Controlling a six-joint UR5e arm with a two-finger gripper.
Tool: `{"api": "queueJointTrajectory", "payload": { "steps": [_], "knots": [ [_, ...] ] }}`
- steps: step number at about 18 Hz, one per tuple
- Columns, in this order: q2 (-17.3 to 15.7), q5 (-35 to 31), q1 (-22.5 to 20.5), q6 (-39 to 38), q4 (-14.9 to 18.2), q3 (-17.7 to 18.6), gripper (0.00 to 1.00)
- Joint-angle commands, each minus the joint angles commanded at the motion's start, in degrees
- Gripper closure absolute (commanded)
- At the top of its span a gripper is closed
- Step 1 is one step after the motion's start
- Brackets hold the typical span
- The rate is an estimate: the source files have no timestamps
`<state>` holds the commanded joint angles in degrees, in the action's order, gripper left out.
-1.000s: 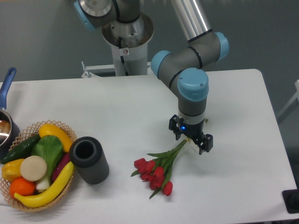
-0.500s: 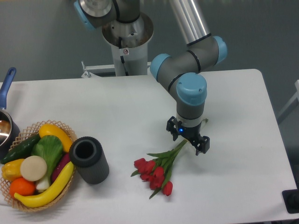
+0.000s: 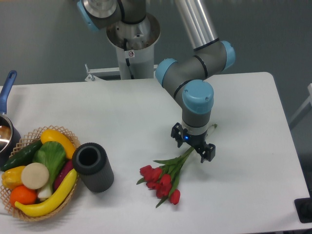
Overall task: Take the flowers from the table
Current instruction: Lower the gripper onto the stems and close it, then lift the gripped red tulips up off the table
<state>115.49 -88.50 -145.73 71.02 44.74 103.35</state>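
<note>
The flowers (image 3: 163, 180), a small bunch of red tulips with green stems and leaves, lie on the white table (image 3: 122, 112) right of centre, buds toward the front and stems pointing back right. My gripper (image 3: 191, 145) hangs straight down over the stem end, open, with one finger on each side of the stems. Its body hides part of the stems; a stem tip shows behind it. I cannot tell whether the fingers touch the table.
A black hollow cylinder (image 3: 92, 166) lies left of the flowers. Beside it, at the front left, stands a wicker basket (image 3: 29, 213) with fruit and vegetables. A pot with a blue handle (image 3: 7, 92) sits at the left edge. The arm's base (image 3: 132, 44) stands at the back.
The gripper has shifted a little left and down, staying over the stem end. The flowers have not moved.
</note>
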Motion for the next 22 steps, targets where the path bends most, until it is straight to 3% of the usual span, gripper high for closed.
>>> {"api": "queueJointTrajectory", "payload": {
  "steps": [8,11,14,17,18,22],
  "knots": [
    [1.76,0.09,1.41,-0.09,-0.09,-0.52,0.01],
    [2.20,0.09,1.41,0.00,-0.18,-0.70,0.07],
    [2.20,0.26,1.41,0.00,-0.18,-1.14,0.37],
    [2.37,0.44,1.67,-0.96,-0.18,-1.84,0.87],
    [2.37,0.53,1.67,-3.23,-0.26,-1.84,0.94],
    [2.64,3.60,1.59,-7.47,-0.26,-2.63,0.95]
  ]
}}
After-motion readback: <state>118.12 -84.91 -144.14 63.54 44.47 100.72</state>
